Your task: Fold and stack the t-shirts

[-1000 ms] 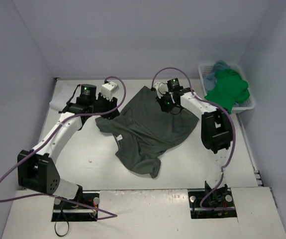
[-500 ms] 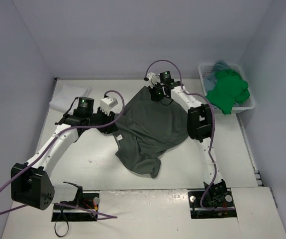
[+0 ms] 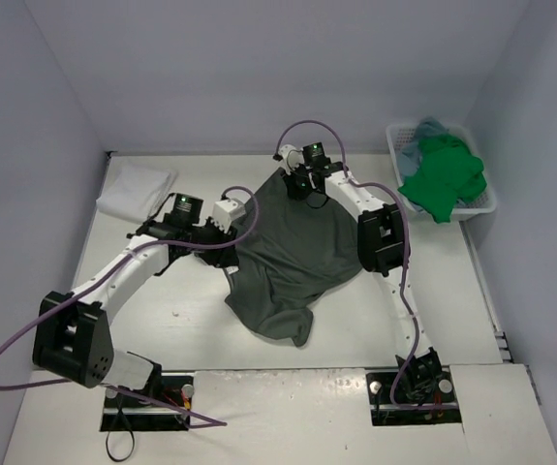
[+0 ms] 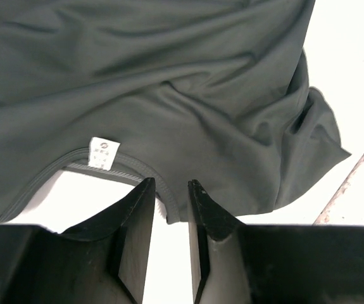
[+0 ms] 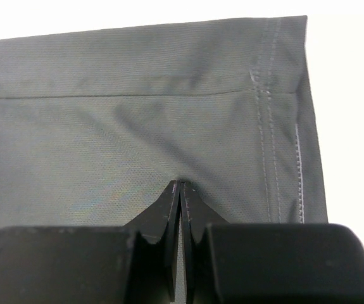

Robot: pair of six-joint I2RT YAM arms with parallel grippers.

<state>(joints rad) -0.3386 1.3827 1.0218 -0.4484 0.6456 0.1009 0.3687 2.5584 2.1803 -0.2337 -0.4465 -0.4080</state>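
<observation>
The left claw (image 4: 170, 183) stood narrow, its jaws still above the ribbed collar (image 4: 106, 168) of the dark grey t-shirt (image 4: 169, 95). A slim gap showed between them with the collar's edge beyond it, so they had not yet bitten the cloth. The white label (image 4: 102, 153) lay at 10 o'clock from the tips, inner side up. That suggested the neck opening faced the camera and had been chosen as a firm, thick edge to take hold of.

The right claw (image 5: 180, 185) was closed tight, with a small pucker of the same shirt caught between its tips. The double-stitched hem (image 5: 276, 126) ran just beside it at 2 o'clock, so this hold sat close to a corner. That is probably the better place from which to pull the cloth flat.

Seen from above, the grey shirt lay rumpled mid-table (image 3: 191, 320), with the right claw at its 12 o'clock corner and the left claw at its 9 o'clock edge. Two claws that far apart look meant for spreading before any fold.

A white t-shirt (image 3: 135, 189) rested at the table's 10 o'clock. At 2 o'clock the basket (image 3: 486, 199) held the green t-shirt (image 3: 443, 174) and, behind it, the teal-blue t-shirt (image 3: 423, 131), both unfolded.
</observation>
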